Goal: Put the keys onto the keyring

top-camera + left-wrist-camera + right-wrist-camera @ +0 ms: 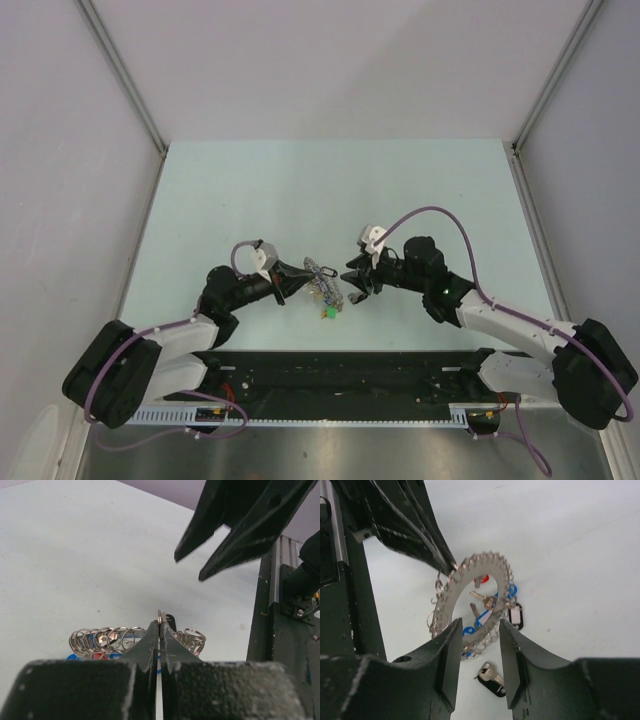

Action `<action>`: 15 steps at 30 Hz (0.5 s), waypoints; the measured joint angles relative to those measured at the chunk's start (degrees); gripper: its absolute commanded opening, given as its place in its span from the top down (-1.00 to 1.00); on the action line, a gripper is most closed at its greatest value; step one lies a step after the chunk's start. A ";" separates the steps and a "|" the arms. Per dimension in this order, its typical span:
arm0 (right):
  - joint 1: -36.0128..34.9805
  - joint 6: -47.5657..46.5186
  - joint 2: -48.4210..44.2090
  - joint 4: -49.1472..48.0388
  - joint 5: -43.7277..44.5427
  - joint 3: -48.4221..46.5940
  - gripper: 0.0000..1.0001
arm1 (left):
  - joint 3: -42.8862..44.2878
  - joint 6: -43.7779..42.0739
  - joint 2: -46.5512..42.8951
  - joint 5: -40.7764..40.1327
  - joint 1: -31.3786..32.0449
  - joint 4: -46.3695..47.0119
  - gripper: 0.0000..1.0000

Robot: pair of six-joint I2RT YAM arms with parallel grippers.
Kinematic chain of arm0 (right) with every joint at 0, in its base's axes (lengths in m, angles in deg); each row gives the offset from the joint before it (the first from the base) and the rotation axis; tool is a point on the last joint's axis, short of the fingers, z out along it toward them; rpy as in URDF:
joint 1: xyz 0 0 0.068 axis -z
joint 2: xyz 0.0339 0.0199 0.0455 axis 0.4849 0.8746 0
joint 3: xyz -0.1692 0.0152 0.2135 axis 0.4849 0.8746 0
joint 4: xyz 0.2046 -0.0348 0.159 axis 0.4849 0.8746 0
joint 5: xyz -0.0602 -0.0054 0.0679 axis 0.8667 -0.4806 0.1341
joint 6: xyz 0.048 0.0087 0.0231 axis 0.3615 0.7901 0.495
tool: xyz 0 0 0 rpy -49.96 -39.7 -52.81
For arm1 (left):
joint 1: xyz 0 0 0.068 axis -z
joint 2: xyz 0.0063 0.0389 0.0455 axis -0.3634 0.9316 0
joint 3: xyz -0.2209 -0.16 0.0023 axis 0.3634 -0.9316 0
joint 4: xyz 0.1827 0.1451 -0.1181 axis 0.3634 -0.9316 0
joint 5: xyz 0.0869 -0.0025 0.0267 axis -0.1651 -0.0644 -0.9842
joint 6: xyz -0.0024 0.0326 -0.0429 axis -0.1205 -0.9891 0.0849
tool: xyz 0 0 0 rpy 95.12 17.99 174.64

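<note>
The keyring [451,596] is a flat silver ring edged with many small split rings, held upright well above the table. My left gripper [160,623] is shut on its thin upper rim, seen edge-on, with small rings [100,637] fanning out on either side. Several keys [487,601] with blue and red heads hang or lie behind the ring. One key with a black head [491,676] lies loose on the table below it. My right gripper [480,630] is open, its fingers to the right of the ring without touching it. From above, both grippers [295,280] [354,285] flank the keyring [325,283].
A black tag [515,616] lies beside the ring. A green key head [328,313] sits on the table just in front of the cluster. The black rail [340,370] with the arm bases runs along the near edge. Side walls close in the pale table [330,190].
</note>
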State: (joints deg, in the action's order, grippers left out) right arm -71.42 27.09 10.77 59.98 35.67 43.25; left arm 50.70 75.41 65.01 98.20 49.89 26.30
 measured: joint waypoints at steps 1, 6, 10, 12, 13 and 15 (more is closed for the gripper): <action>0.00 2.10 -0.13 -4.15 0.57 2.93 0.19 | -0.35 0.48 0.09 -0.31 0.04 1.03 0.99; -0.81 10.62 2.49 -22.99 3.74 12.37 0.18 | -1.73 2.78 0.98 -1.60 0.28 5.44 0.99; -2.91 14.88 7.13 -36.35 6.91 14.40 0.16 | -2.40 4.09 1.44 -2.23 0.44 7.89 0.99; -3.72 16.48 9.38 -41.35 8.15 14.78 0.16 | -2.60 4.31 1.57 -2.32 0.48 8.68 0.99; -4.17 17.29 10.75 -44.22 8.85 14.88 0.16 | -2.78 4.48 1.60 -2.43 0.50 9.09 0.99; -4.79 18.69 13.46 -48.65 9.90 14.93 0.16 | -2.97 4.66 1.60 -2.54 0.57 9.60 0.99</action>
State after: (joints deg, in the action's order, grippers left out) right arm -76.21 45.78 24.23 11.33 45.57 58.18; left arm 47.73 80.07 66.60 95.67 50.45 35.89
